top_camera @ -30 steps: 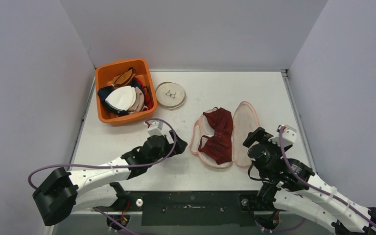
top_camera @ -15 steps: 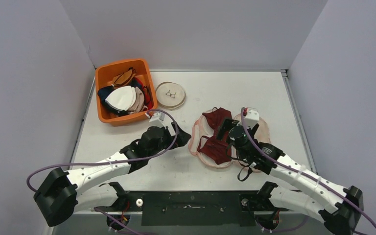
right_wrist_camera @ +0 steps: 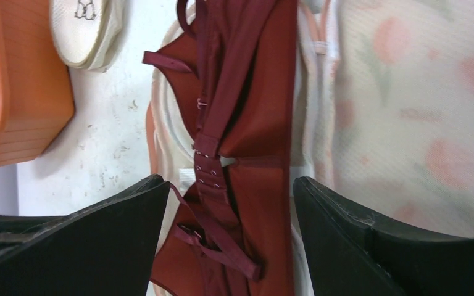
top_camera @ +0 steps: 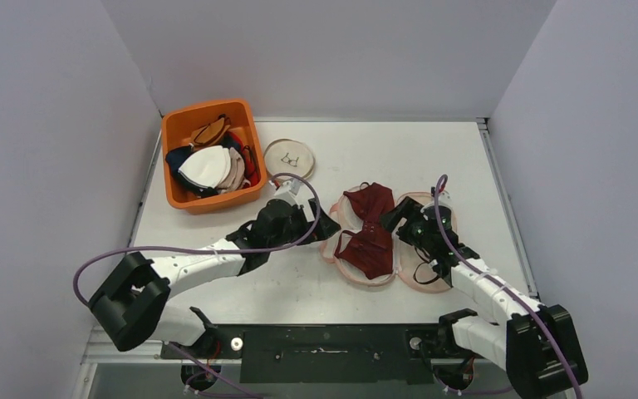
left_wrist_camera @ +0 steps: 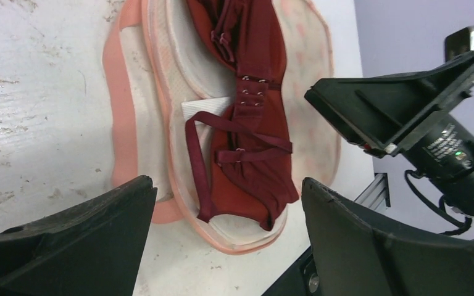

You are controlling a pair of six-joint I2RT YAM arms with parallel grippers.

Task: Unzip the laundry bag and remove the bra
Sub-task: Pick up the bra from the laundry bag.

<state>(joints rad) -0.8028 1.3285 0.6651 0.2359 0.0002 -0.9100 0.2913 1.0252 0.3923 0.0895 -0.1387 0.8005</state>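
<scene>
Against the picture half a second back, I see the left gripper (top_camera: 326,223) advanced further toward 3 o'clock, so that it now stands at the 9 o'clock edge of the laundry bag (top_camera: 422,249). The right gripper (top_camera: 395,214) has shifted slightly toward 3 o'clock and its arm lies lower along the table (top_camera: 465,158). Bag and bra (top_camera: 370,229) show no displacement. The bag lies unzipped and spread in two halves at about 4 o'clock from the table centre. The bra rests on the inner face of the 9 o'clock half and is not lifted off it. The top view does not settle finger state; the wrist views do. The left wrist view shows both left fingers spread wide with nothing between them, framing the bra's straps and hook closure. It also shows one black right finger at 3 o'clock, over the far half of the bag. The right wrist view shows the right fingers equally wide apart and empty, above the bra's hook band. It also shows the pink floral print on the bag mesh, which the top view renders only as a pale tint. The orange bin (top_camera: 216,202) of garments sits at 10 o'clock, with the round fabric bra wash bag just beside it at 11 o'clock.
</scene>
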